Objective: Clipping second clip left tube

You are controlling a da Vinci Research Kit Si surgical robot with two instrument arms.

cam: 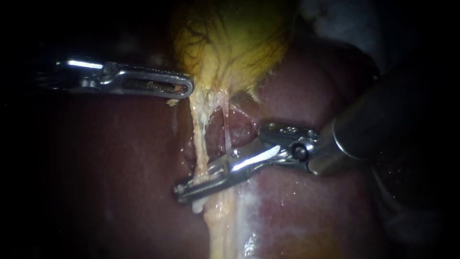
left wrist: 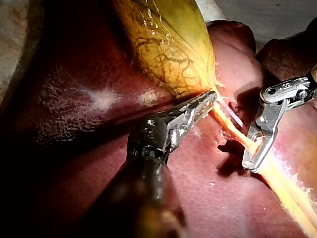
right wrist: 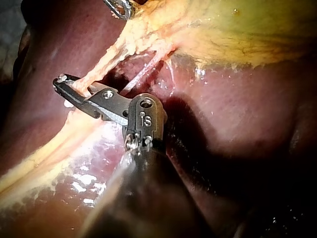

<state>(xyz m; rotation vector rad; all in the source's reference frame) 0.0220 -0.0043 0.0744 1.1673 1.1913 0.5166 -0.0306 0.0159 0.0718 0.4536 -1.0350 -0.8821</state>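
The left tube (cam: 199,139) (pale, stringy) stretches taut below the gallbladder (cam: 230,43).

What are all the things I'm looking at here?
gallbladder: one, yellow with dark branching lines, top centre of the endoscope view, on the liver.
liver: one, dark red, all around and beneath.
left tube: one, pale yellow, running down from the gallbladder.
right tube: one, thin and pinkish, just beside the left tube.
left instrument: one, silver, closed on the gallbladder's lower end.
right instrument: one, silver on a dark shaft, closed across the left tube.
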